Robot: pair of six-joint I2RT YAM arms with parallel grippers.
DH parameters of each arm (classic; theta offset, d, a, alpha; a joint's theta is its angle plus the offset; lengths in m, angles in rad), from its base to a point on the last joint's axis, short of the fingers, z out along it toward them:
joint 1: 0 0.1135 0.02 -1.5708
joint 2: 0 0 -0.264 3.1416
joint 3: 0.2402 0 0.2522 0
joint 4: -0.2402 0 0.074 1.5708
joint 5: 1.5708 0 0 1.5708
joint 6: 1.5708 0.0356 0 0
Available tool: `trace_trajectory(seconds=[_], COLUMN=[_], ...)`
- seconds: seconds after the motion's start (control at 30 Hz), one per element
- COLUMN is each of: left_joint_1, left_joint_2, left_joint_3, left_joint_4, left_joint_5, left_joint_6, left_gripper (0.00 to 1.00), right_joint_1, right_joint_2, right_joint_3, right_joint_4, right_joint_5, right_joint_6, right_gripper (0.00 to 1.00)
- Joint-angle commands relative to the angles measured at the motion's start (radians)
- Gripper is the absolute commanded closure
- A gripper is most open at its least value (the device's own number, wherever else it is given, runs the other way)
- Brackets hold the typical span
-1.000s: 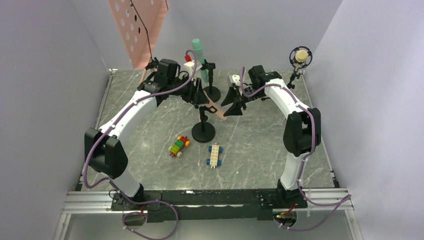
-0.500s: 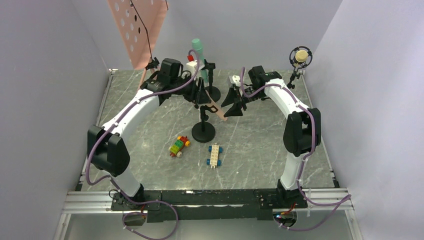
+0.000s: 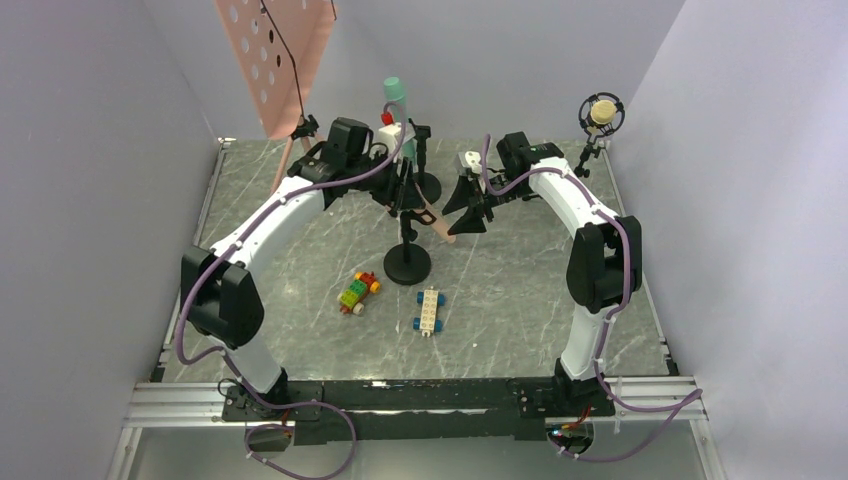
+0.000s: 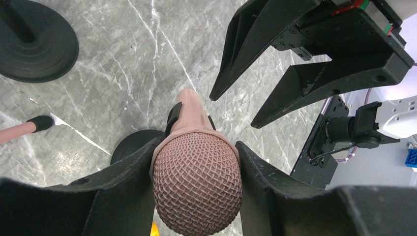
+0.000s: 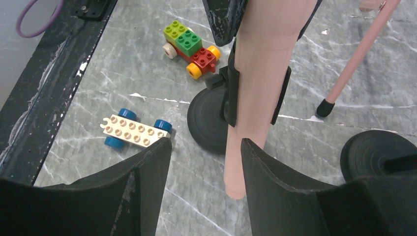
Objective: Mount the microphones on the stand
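Note:
The salmon pink microphone point(image 4: 196, 182) sits tilted in the black clip point(image 5: 230, 93) of the near stand point(image 3: 407, 265). My left gripper point(image 4: 199, 143) is shut on its mesh head, one finger pressing each side. My right gripper point(image 5: 205, 142) is open just right of the stand point(image 5: 209, 120); the microphone's tail point(image 5: 238, 182) hangs beside its right finger, not gripped. In the top view the left gripper point(image 3: 405, 195) and right gripper point(image 3: 468, 205) face each other across the pink microphone point(image 3: 436, 224). A mint green microphone point(image 3: 396, 100) stands in the far stand point(image 3: 425, 186). A tan microphone point(image 3: 601, 112) sits in a mount at back right.
Two toy-brick cars lie in front of the near stand: a green and red one point(image 3: 358, 292) and a cream one with blue wheels point(image 3: 429, 310). A pink perforated board point(image 3: 275, 60) on thin pink legs point(image 5: 354, 64) stands at the back left. Walls close in three sides.
My left gripper has shifted a little to the right with the pink microphone's head in it. The right arm has stayed still.

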Motion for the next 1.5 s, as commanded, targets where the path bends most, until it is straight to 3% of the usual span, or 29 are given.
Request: trace_trajectory(seconds=[0.0, 0.07, 0.23, 0.37, 0.47, 0.63, 0.83, 0.9, 1.0, 1.07, 1.23, 1.33, 1.47], left_joint_1=[-0.005, -0.005, -0.009, -0.008, -0.009, -0.010, -0.010, -0.009, -0.009, -0.006, 0.025, 0.040, 0.042], left_joint_2=[0.019, 0.008, -0.047, -0.085, -0.111, -0.175, -0.285, -0.347, -0.443, -0.525, -0.801, -0.892, -0.957], left_joint_3=[0.021, 0.027, 0.003, -0.012, -0.017, -0.032, -0.094, -0.130, -0.198, -0.262, -0.525, -0.600, -0.670], left_joint_4=[-0.055, -0.054, -0.017, -0.001, 0.015, 0.054, 0.130, 0.167, 0.212, 0.240, 0.429, 0.384, 0.260], left_joint_5=[-0.057, -0.059, -0.065, -0.063, -0.066, -0.096, -0.100, -0.096, -0.097, -0.099, -0.090, -0.106, -0.219], left_joint_6=[0.023, 0.016, -0.009, -0.019, -0.032, -0.051, -0.068, -0.074, -0.068, -0.050, -0.047, 0.000, 0.095], left_gripper=[0.92, 0.82, 0.41, 0.25, 0.22, 0.01, 0.01, 0.01, 0.01, 0.01, 0.01, 0.01, 0.01], right_joint_1=[-0.006, -0.006, -0.008, -0.010, -0.009, -0.010, -0.010, -0.009, -0.009, -0.010, 0.013, 0.056, 0.098], right_joint_2=[-0.044, -0.044, -0.046, -0.053, -0.057, -0.059, -0.066, -0.073, -0.080, -0.080, -0.047, -0.005, 0.005], right_joint_3=[-0.002, -0.002, -0.004, -0.015, -0.022, -0.032, -0.040, -0.036, -0.016, 0.003, 0.060, 0.128, 0.113], right_joint_4=[-0.014, -0.014, -0.011, 0.011, 0.028, 0.065, 0.125, 0.143, 0.186, 0.200, 0.145, 0.047, 0.138], right_joint_5=[-0.052, -0.052, -0.051, -0.051, -0.048, -0.040, -0.012, 0.012, 0.050, 0.066, 0.054, 0.054, 0.048], right_joint_6=[-0.042, -0.042, -0.037, -0.016, 0.000, 0.034, 0.092, 0.113, 0.163, 0.181, 0.122, 0.029, 0.106], right_gripper=[0.41, 0.41, 0.40, 0.38, 0.38, 0.37, 0.34, 0.23, 0.15, 0.02, 0.00, 0.00, 0.00])
